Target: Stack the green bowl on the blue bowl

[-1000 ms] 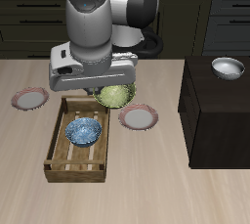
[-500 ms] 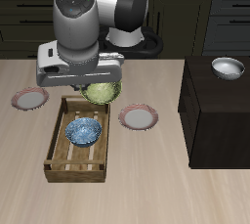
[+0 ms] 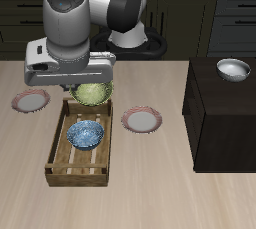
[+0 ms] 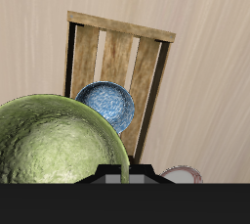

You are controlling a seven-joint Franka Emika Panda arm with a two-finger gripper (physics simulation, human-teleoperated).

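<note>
The green bowl (image 3: 92, 94) hangs in the air under my gripper (image 3: 88, 86), above the back end of the wooden tray (image 3: 55, 157). In the wrist view the green bowl (image 4: 54, 145) fills much of the frame close to the camera; my fingers are visible at the bottom. The blue bowl (image 3: 85, 134) lies inside the tray, nearer the table's front edge than the green bowl. It also shows in the wrist view (image 4: 109, 102) on the tray slats (image 4: 146, 67), partly covered by the green bowl's rim.
A pink-rimmed plate (image 3: 30, 101) lies beside the tray, another (image 3: 142, 121) on its other side. A white-grey bowl (image 3: 233, 69) sits on a dark cabinet (image 3: 225, 113) at the table's side.
The arm has carried the green bowl sideways, from over the tray's edge near the plate to above the tray's back end. The blue bowl has not moved.
</note>
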